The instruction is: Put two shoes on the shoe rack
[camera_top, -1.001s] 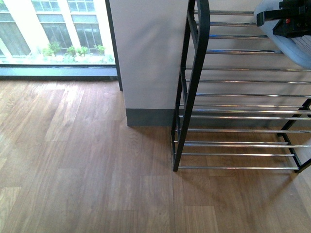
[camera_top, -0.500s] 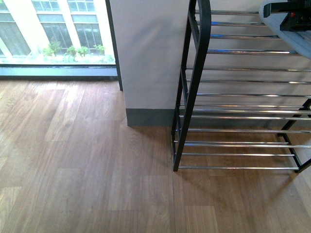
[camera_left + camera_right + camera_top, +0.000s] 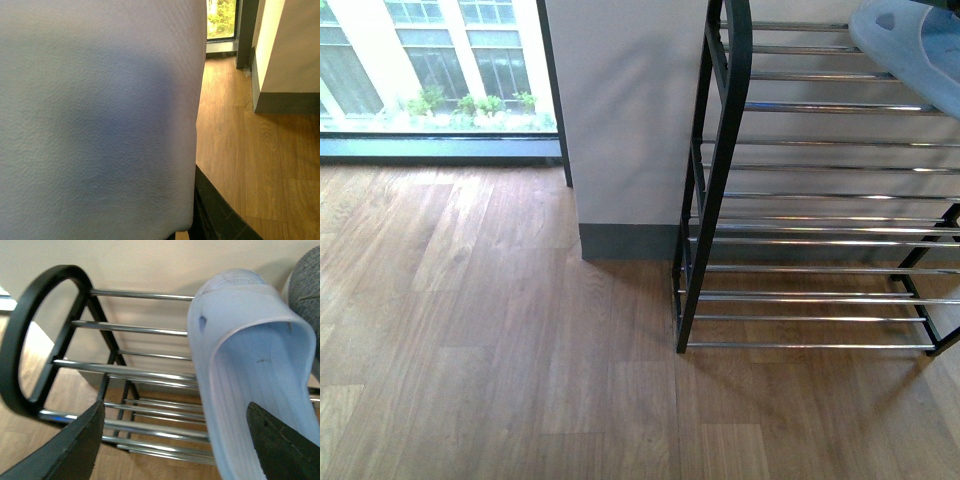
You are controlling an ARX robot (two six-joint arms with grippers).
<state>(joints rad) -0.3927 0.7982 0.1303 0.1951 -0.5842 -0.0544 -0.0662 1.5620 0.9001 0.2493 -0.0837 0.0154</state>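
One pale blue slide (image 3: pixel 912 48) lies on the upper chrome rods of the black-framed shoe rack (image 3: pixel 720 170), at the front view's top right. In the right wrist view this slide (image 3: pixel 250 365) rests on the rods beside a grey knit sneaker (image 3: pixel 306 287). My right gripper (image 3: pixel 175 447) hangs open just behind the slide's heel, its dark fingers (image 3: pixel 75 445) wide apart and holding nothing. Another pale blue slide (image 3: pixel 95 115) fills most of the left wrist view. My left gripper (image 3: pixel 192 227) is shut on it, with only one dark finger (image 3: pixel 215 212) showing past its edge.
A white wall pillar with a grey baseboard (image 3: pixel 625 120) stands just left of the rack. A floor-length window (image 3: pixel 430 70) is at the back left. Wooden floor (image 3: pixel 500 340) spreads in front, and the rack's lower tiers (image 3: pixel 810 295) hold nothing.
The black gripper that sat over the slide at the front view's top right has lifted out of that view. The slide stays on the upper rods.
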